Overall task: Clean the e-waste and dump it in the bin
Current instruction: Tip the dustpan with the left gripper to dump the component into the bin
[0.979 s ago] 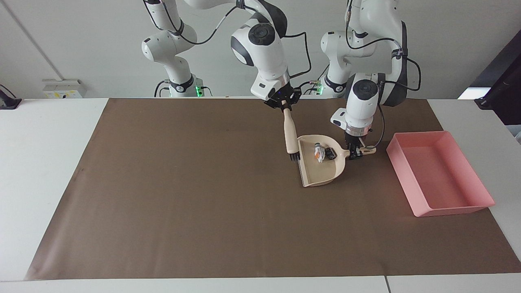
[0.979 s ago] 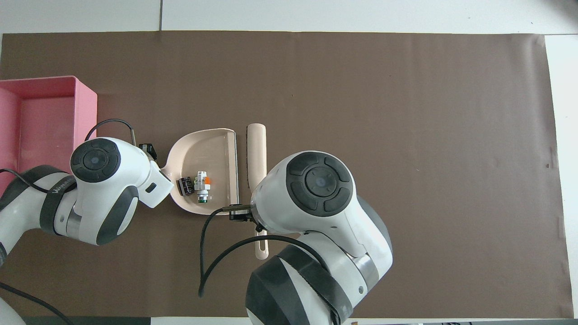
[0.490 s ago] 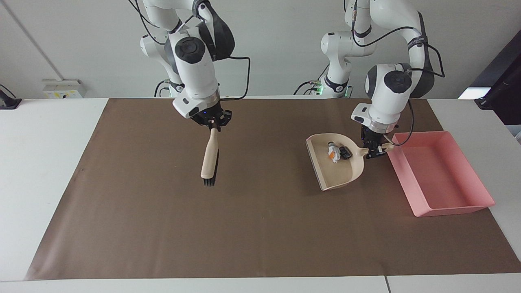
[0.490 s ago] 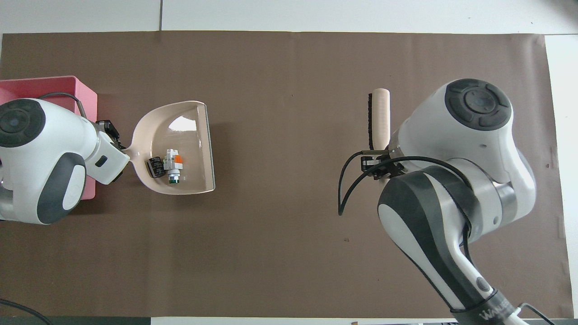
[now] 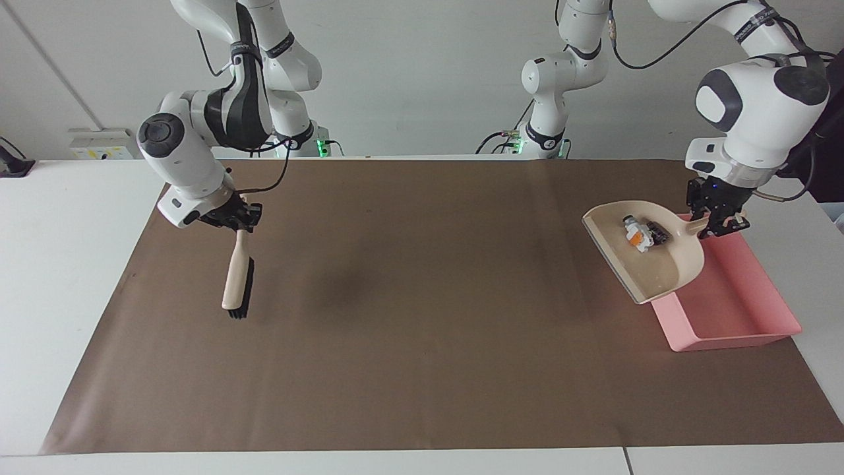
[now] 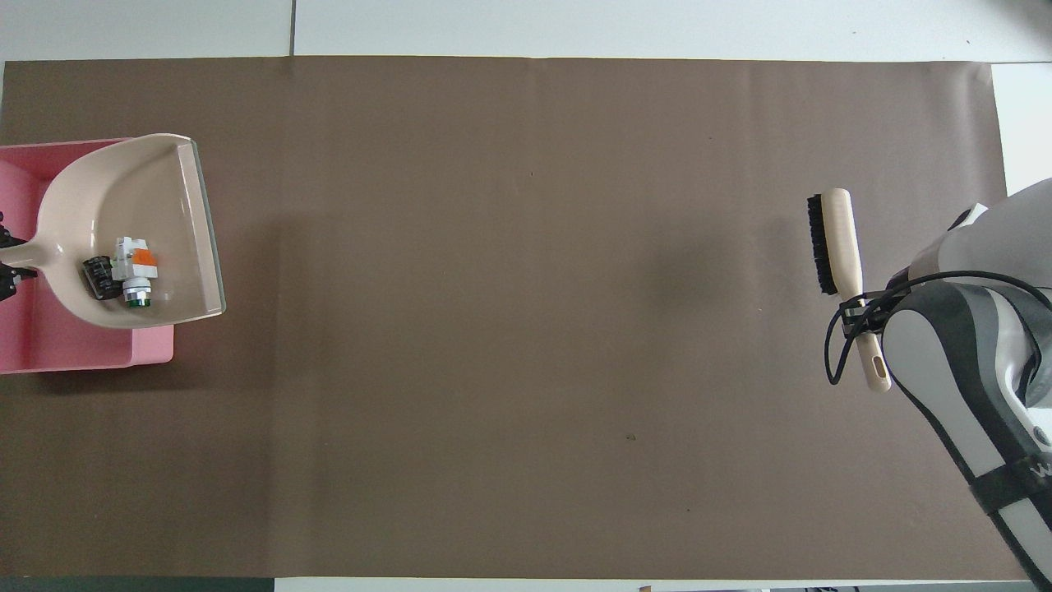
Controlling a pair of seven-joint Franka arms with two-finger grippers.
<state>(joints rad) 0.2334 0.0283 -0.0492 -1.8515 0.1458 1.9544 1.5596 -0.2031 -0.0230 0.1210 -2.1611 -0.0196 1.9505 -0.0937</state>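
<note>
A beige dustpan [image 5: 649, 264] [image 6: 140, 189] hangs tilted over the pink bin [image 5: 735, 300] [image 6: 57, 353] at the left arm's end of the table. My left gripper [image 5: 719, 223] is shut on its handle. The e-waste lies in the pan near the handle: a white piece with an orange and a green mark [image 5: 637, 235] [image 6: 134, 267] and a small black block [image 5: 658, 232] [image 6: 98, 278]. My right gripper [image 5: 239, 221] [image 6: 863, 311] is shut on the handle of a beige brush [image 5: 237, 280] [image 6: 840, 242], held low over the mat at the right arm's end.
A brown mat [image 5: 422, 316] [image 6: 526, 329] covers most of the white table. The bin's inside shows pink with nothing in the part I can see. The dustpan covers the bin's end nearer to the robots.
My left gripper lifted the dustpan with the e-waste and carried it from beside the bin to over it. My right arm swung the brush farther toward its own end of the table.
</note>
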